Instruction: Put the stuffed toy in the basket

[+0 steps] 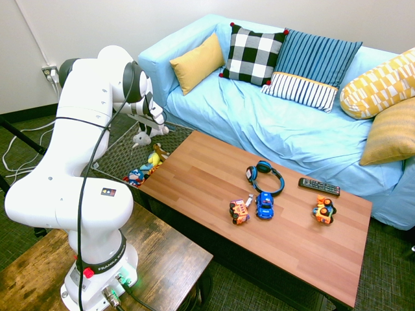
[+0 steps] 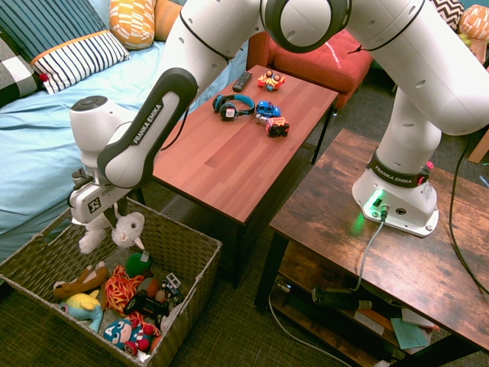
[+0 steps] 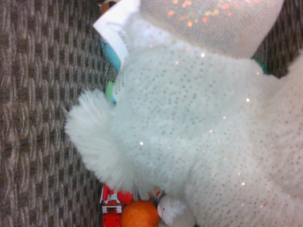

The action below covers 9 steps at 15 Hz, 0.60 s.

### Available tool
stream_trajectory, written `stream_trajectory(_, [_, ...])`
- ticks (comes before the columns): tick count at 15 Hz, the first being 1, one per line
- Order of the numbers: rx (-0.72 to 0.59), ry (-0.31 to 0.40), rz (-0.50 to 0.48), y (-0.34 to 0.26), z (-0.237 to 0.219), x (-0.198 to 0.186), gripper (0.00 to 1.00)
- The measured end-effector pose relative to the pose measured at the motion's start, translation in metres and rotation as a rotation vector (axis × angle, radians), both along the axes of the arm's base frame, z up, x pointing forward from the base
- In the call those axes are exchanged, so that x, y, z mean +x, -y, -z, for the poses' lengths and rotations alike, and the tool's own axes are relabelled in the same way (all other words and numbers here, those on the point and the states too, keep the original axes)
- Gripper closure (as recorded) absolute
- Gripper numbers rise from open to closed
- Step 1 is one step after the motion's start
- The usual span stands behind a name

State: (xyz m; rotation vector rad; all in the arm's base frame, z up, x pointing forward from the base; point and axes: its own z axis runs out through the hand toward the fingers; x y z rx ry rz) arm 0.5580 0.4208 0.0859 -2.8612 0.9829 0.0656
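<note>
The stuffed toy (image 2: pixel 116 229), a white plush animal with limp legs, hangs just above the basket (image 2: pixel 189 252), over its far end nearest the sofa. My gripper (image 2: pixel 105 212) is shut on the toy from above, and the toy's head and legs dangle below the fingers. From the other side the stuffed toy (image 1: pixel 141 137) shows under the wrist, over the basket (image 1: pixel 117 150) on the floor between sofa and table. The toy's white glittery fur (image 3: pixel 189 132) fills the wrist view, with the basket's woven side wall beside it.
Several small toys (image 2: pixel 114 298) lie in the basket. The low wooden table (image 2: pixel 221 153) beside it carries headphones (image 2: pixel 233 105), toy cars (image 2: pixel 269 118) and a remote (image 2: pixel 242 80). The blue sofa (image 1: pixel 272 129) runs along the basket's other side.
</note>
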Motion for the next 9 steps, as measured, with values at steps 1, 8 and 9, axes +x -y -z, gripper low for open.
stream_trajectory(1, [0.002, -0.007, -0.002, -0.004, 0.004, -0.004, 0.00])
stream_trajectory(8, [-0.009, -0.043, 0.005, -0.002, 0.029, -0.012, 0.00])
stream_trajectory(9, [-0.008, -0.039, 0.005, 0.000, 0.026, -0.010, 0.00])
